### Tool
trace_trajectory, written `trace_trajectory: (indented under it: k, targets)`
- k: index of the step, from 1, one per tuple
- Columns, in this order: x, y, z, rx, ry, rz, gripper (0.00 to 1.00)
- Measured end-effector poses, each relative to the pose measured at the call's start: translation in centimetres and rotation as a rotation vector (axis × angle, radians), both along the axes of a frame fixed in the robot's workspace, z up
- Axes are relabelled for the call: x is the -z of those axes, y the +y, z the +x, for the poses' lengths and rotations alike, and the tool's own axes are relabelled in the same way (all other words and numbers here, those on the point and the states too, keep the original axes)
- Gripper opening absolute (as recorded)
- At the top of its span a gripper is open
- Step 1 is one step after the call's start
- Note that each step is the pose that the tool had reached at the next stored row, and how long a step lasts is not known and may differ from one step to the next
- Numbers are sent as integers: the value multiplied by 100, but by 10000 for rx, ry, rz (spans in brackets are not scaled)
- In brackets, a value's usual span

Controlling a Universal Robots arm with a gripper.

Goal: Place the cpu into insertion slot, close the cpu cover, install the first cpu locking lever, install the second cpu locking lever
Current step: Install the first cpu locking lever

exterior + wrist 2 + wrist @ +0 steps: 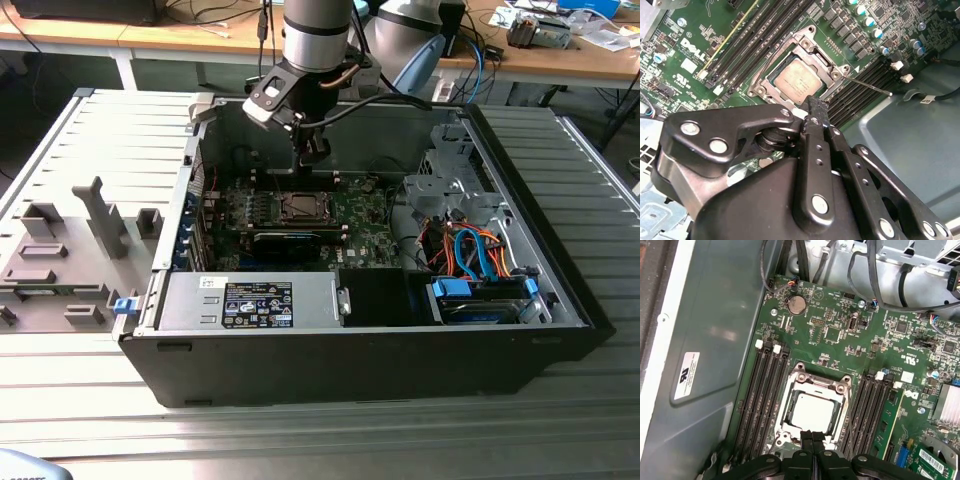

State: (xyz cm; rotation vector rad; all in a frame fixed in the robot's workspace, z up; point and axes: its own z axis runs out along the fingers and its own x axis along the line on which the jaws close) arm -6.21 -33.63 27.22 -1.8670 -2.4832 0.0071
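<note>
In both wrist views the cpu [812,412] [797,82] lies flat in the insertion slot [299,207], its pale metal face showing through the window of the cpu cover [819,385] [826,61], which lies down over it. A thin metal locking lever [871,86] sticks out free from one corner of the socket, over the memory slots. My gripper [812,434] [815,102] [313,155] hangs just above the socket's edge, shut with nothing between its fingers, its tips close to the cover's rim.
Black memory slots [760,400] flank the socket on both sides. In the exterior view a long black expansion card [290,240] lies in front of the socket, a silver power supply [250,300] nearer still, and cables and a drive cage [470,250] fill the case's right side.
</note>
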Motion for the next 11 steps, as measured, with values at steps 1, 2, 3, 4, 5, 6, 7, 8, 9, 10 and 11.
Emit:
trace_trajectory:
  k: [1,2,3,4,5,6,7,8,9,10,11]
  targets:
    - [0,0,0,-20,0,1,11]
    - [0,0,0,-42,0,0,11]
    - [0,0,0,-65,0,1,11]
    - [0,0,0,-90,0,1,11]
    - [0,0,0,-112,0,0,11]
    - [0,0,0,-132,0,1,11]
    - [0,0,0,-156,0,0,11]
    - [0,0,0,-198,0,0,11]
    - [0,0,0,-241,-1,1,11]
    - [0,0,0,-266,0,1,11]
    - [0,0,0,-291,-1,0,11]
